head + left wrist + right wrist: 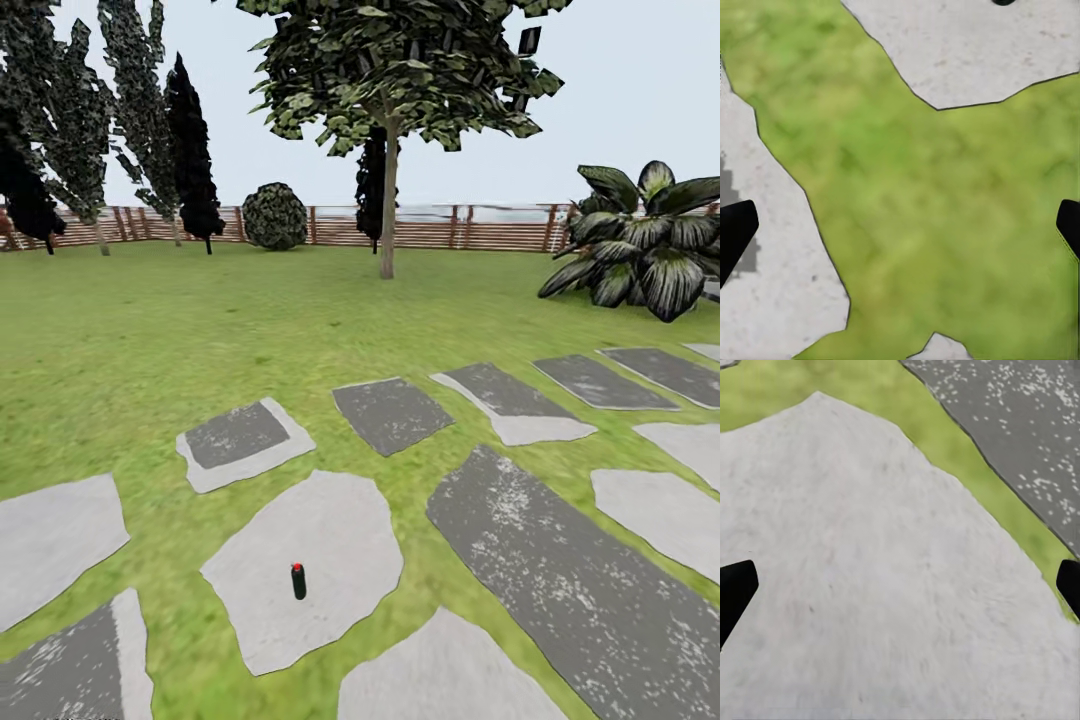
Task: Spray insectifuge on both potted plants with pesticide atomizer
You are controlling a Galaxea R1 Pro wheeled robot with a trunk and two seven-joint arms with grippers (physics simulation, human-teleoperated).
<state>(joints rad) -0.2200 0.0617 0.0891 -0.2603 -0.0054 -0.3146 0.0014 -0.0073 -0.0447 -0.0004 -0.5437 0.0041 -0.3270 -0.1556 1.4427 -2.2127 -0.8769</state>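
The pesticide atomizer [298,581], a small dark bottle with a red cap, stands upright on a pale stone slab [330,530] in the garden lawn [180,330], low in the head view. In the left wrist view my left gripper [900,232] hangs open over grass between pale slabs, its dark fingertips [733,229] at the frame's sides. A dark round object [1003,1] peeks in at that frame's edge on a pale slab. My right gripper [900,592] is open above a pale slab [870,585], nothing between its fingers. One of the potted plants is in view at the right of the head view.
Grey and dark paving slabs [570,570] spread across the grass. A leafy tree [388,190] stands mid-lawn, a large striped-leaf plant [640,245] at the right. Dark conifers [190,150] and a round bush [274,216] line the brown slat fence [470,228].
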